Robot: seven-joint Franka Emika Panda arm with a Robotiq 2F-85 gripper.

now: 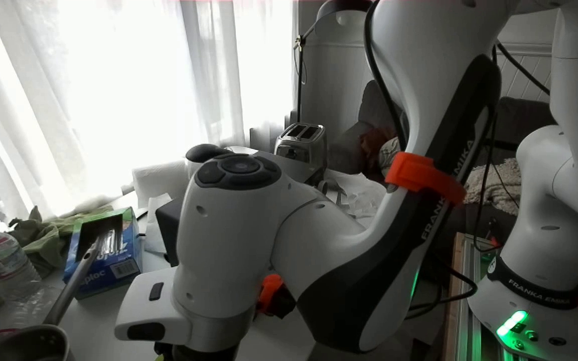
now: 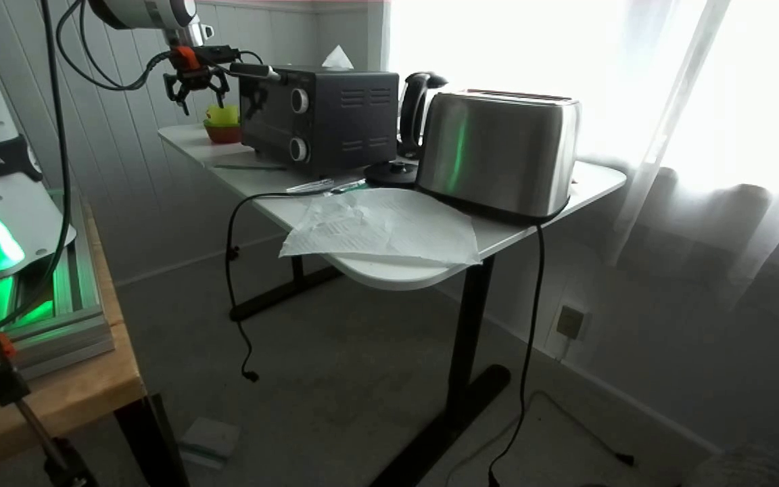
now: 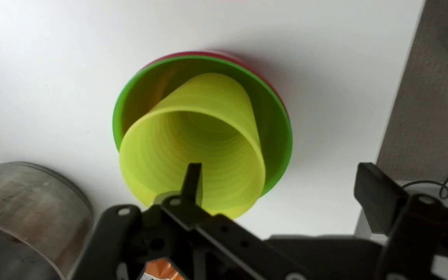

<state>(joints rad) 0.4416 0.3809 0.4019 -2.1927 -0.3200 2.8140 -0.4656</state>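
Cup [image 3: 196, 142] in nested bowls [image 3: 275, 146], pan [image 3: 33, 204] beside

in the wrist view a finger of the gripper [image 3: 280, 169] covers part of the yellow cup [image 3: 212, 95]; whether the two touch is hard to tell. the yellow cup hides some of the green bowl [image 3: 276, 155], which hides all but a sliver of the red bowl [image 3: 208, 53]. the metal pot [image 3: 29, 206] is cut off by the left edge, and the orange packet [image 3: 163, 267] is mostly hidden behind the gripper. in an exterior view the bottom edge cuts off the gripper below the arm [image 1: 224, 240]. in an exterior view the toaster [image 2: 498, 149] hides much of the kettle [image 2: 408, 135].
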